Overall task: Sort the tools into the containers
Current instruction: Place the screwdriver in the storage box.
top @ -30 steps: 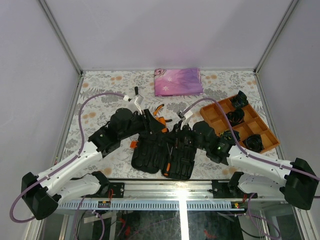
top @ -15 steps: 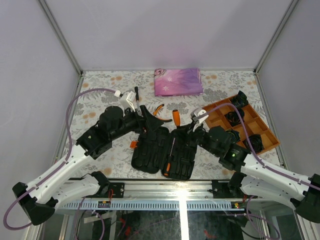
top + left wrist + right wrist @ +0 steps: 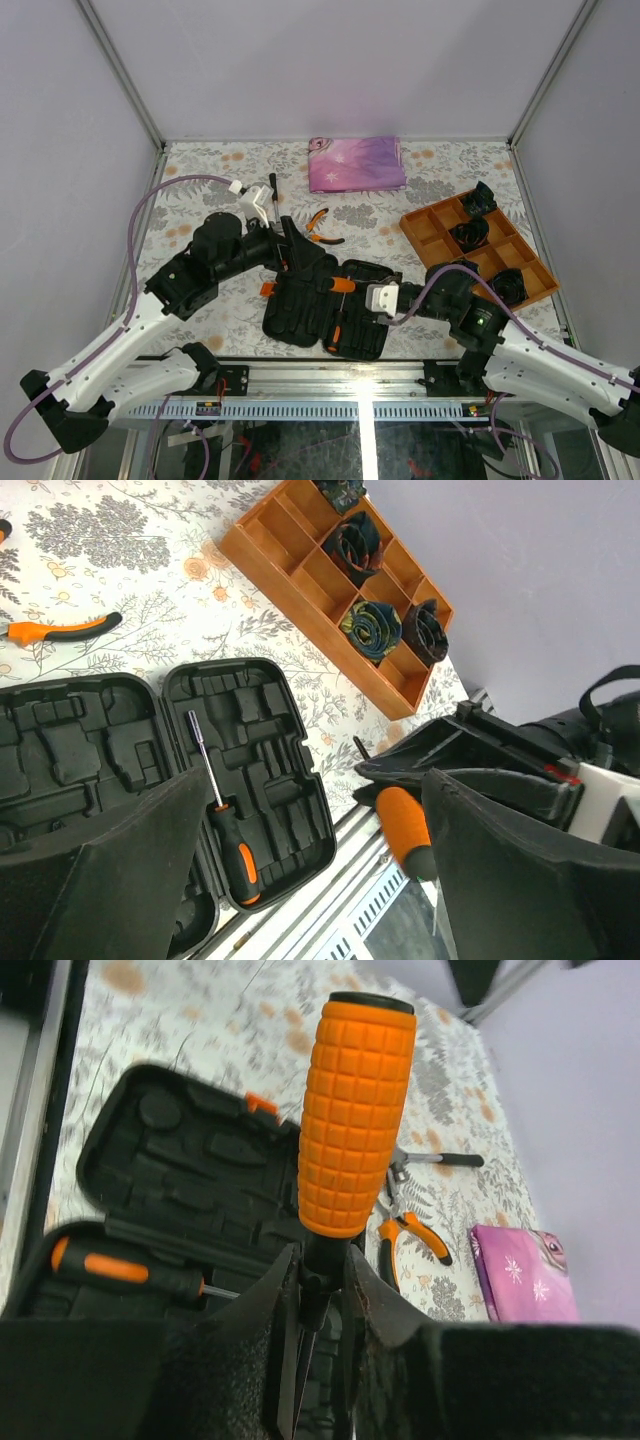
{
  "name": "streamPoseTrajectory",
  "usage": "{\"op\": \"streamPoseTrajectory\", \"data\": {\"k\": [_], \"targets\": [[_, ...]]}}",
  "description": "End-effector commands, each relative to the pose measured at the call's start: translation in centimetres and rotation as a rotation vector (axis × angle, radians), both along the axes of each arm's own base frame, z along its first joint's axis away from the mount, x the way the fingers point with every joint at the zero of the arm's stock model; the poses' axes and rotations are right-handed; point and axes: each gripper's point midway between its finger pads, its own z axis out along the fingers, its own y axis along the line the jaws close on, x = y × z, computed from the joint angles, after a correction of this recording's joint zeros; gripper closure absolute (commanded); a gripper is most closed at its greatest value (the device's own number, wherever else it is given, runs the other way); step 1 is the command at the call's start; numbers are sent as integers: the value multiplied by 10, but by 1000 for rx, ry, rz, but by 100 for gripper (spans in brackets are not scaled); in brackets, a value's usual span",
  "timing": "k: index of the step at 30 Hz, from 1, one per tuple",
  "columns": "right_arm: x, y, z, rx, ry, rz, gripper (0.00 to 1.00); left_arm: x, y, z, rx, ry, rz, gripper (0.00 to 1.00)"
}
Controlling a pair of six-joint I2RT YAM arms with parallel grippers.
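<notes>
Your right gripper (image 3: 318, 1295) pinches the orange-handled screwdriver (image 3: 355, 1110) at the neck just below the grip. The handle stands clear of the fingers, likely so the left gripper can take it. It hangs over the open case (image 3: 300, 318), where 1 other screwdriver (image 3: 228, 820) already lies in the right half. That arm reaches in low from the right, wrist turned toward the case. Your left gripper (image 3: 315, 810) is spread wide and holds nothing. Its arm stretches over the case's far left corner, near the pliers (image 3: 322, 224) on the tabletop (image 3: 200, 200), probably to take the screwdriver.
</notes>
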Motion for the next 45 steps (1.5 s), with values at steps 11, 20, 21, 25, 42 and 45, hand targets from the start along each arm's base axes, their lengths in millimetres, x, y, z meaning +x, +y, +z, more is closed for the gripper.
{"op": "streamPoseTrajectory", "data": {"k": [11,20,21,25,42,45], "targets": [[10,-10,-26,-443,-307,192,100,-22,-20,-21,79,-17,-190,7],[20,-10,-33,-538,-379,216,100,-38,-37,-55,118,22,-305,9],[21,-9,-31,-537,-389,221,100,-41,-39,-59,122,27,-324,9],[18,-2,-26,-536,-425,270,100,-53,-49,-74,152,48,-397,9],[14,4,-24,-521,-424,314,93,-67,-72,-105,226,88,-495,77],[13,4,-20,-505,-420,306,85,-63,-69,-107,244,85,-470,94]]}}
